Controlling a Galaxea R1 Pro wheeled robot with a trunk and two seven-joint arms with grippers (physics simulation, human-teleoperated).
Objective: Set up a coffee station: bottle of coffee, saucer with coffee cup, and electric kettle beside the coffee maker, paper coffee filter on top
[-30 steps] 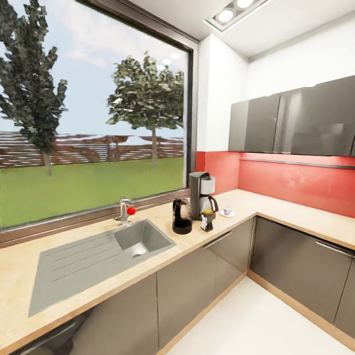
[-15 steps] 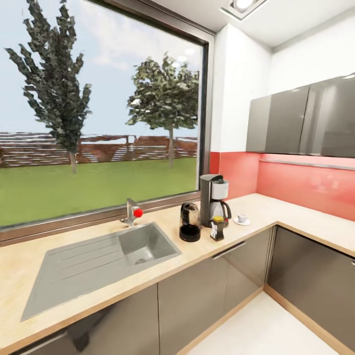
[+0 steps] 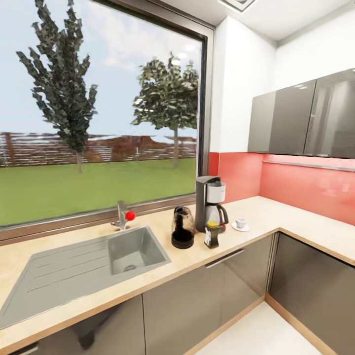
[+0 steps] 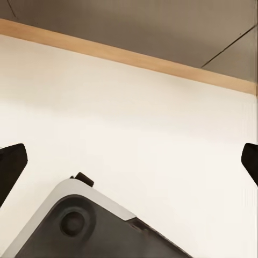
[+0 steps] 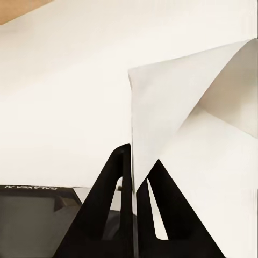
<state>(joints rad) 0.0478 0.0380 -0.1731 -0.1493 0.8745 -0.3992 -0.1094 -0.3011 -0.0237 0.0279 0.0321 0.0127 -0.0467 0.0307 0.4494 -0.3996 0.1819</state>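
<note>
On the kitchen countertop [image 3: 276, 217] the coffee maker [image 3: 209, 202] stands by the window corner. The electric kettle [image 3: 183, 230] is just to its left, and the bottle of coffee [image 3: 212, 235] stands in front of it. To its right the coffee cup [image 3: 240, 222] sits on the saucer [image 3: 241, 228]. My right gripper [image 5: 138, 157] is shut on the paper coffee filter [image 5: 188, 123], a white folded cone sticking up from between the fingers. My left gripper [image 4: 129, 161] is open wide and holds nothing, with pale floor below it. The kitchen shelf is out of view.
A grey sink [image 3: 88, 268] with a drainboard and a red-knobbed tap [image 3: 123, 215] lies left of the kettle under the big window. Grey wall cabinets [image 3: 305, 118] hang over the right-hand run of counter. The robot's base [image 4: 80, 226] is over white floor.
The head camera has moved, so the whole kitchen view has shifted. The things on the counter keep their places relative to each other.
</note>
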